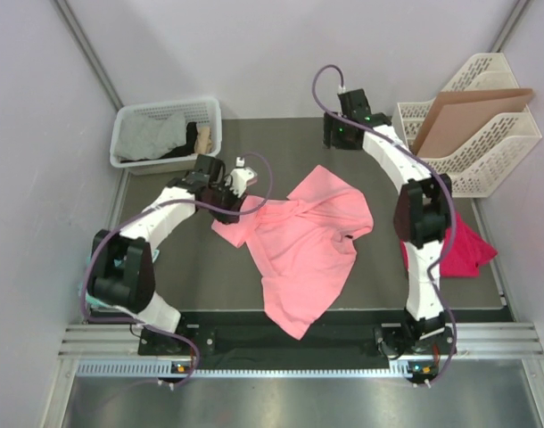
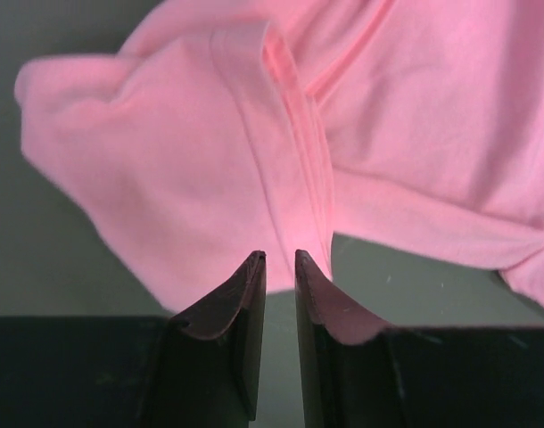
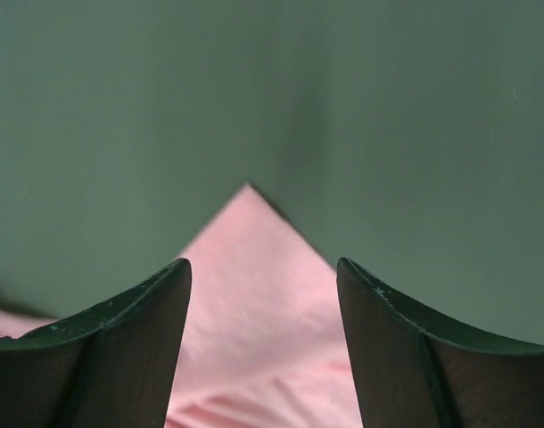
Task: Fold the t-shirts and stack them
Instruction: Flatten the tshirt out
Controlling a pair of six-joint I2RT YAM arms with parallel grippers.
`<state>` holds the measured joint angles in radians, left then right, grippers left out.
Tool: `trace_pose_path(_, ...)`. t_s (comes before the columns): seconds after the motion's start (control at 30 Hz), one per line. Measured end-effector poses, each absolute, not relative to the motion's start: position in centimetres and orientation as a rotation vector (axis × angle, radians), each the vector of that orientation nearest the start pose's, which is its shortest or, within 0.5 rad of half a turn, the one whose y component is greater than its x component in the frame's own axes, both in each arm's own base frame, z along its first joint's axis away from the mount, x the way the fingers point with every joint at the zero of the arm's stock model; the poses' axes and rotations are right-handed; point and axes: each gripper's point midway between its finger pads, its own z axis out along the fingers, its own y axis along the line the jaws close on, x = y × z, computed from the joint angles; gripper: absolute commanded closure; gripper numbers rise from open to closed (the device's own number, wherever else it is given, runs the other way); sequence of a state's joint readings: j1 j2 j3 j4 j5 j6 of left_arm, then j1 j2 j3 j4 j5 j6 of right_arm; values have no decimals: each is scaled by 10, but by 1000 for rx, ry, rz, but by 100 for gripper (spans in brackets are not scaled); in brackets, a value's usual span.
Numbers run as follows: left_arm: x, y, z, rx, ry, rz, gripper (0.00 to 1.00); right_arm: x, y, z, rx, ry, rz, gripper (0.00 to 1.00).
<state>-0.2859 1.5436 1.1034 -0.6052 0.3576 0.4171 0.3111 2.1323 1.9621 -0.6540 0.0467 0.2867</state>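
The light salmon-pink t-shirt (image 1: pixel 303 241) lies crumpled and half spread in the middle of the dark mat. My left gripper (image 1: pixel 248 198) is at its left sleeve. In the left wrist view the gripper (image 2: pixel 279 257) holds its fingers a narrow slit apart, with bare mat showing between them and a folded seam of the pink shirt (image 2: pixel 254 134) just past the tips. My right gripper (image 1: pixel 336 135) hangs open at the back of the table, away from the cloth. Its wrist view shows the gripper (image 3: pixel 263 267) over a pointed corner of the pink shirt (image 3: pixel 254 294). The magenta-red t-shirt (image 1: pixel 468 250) lies bunched at the right, partly behind the right arm.
A white basket (image 1: pixel 169 107) holding grey cloth stands at the back left. At the back right stands a white file rack (image 1: pixel 495 169) with a brown cardboard sheet (image 1: pixel 464 116) leaning in it. Pale walls close in both sides.
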Motion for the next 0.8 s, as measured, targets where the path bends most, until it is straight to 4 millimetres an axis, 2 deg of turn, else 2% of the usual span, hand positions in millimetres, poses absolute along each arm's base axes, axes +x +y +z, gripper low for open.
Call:
trace_pose_path(0.07,330,-154,92,1014,2363,-423,73,547,181,141,-22,2381,237,33)
trace_pose_path(0.13,337,-169,86,1025,2371,-443,73,557,185,122,-36,2399,238,33)
trace_pose_path(0.23,351,-188,78,1016,2378,-466,71,555,186,84,-53,2470,223,34)
trace_pose_path(0.3,359,-193,74,1001,2385,-470,71,551,185,60,-65,2521,213,34)
trace_pose_path(0.4,365,-194,67,976,2403,-467,71,543,185,38,-86,2574,214,35)
trace_pose_path(0.63,367,-194,46,937,2468,-459,69,545,192,38,-121,2558,257,42)
trace_pose_path(0.73,366,-194,40,936,2482,-452,69,545,195,38,-128,2556,280,52)
trace_pose_path(0.8,367,-195,36,937,2489,-440,70,544,197,36,-132,2556,293,66)
